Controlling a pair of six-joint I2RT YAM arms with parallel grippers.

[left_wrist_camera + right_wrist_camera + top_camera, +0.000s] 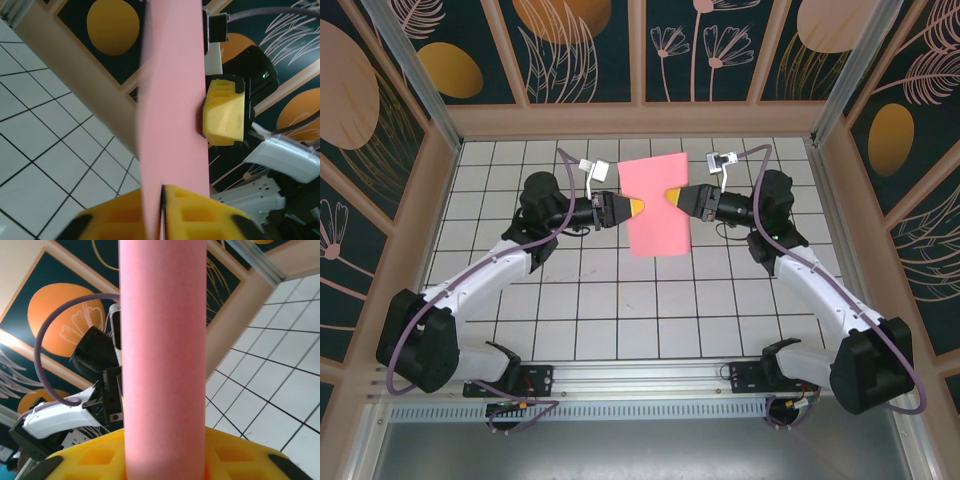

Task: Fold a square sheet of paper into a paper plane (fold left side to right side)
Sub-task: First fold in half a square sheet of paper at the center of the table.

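Tearing looms: left gripper (634,208) clamps the square sheet of paper (658,230); whether right gripper (675,197) grips is unclear; opposing pulls would rip it.

Left tool (639,208) clamped shut, facing right tool (672,197).

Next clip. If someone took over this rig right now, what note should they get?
Left gripper: jaws shut on the left edge of the square sheet of paper.
Right gripper: at the sheet's right edge, touching it. Whether its jaws grip cannot be told.
Paper: raised between the two grippers, over the far half of the table.
Done: the sheet is picked up. It shows as a plain pink rectangle, with no dart shape.
Left: folding left side to right side, and the rest of the plane's folds.
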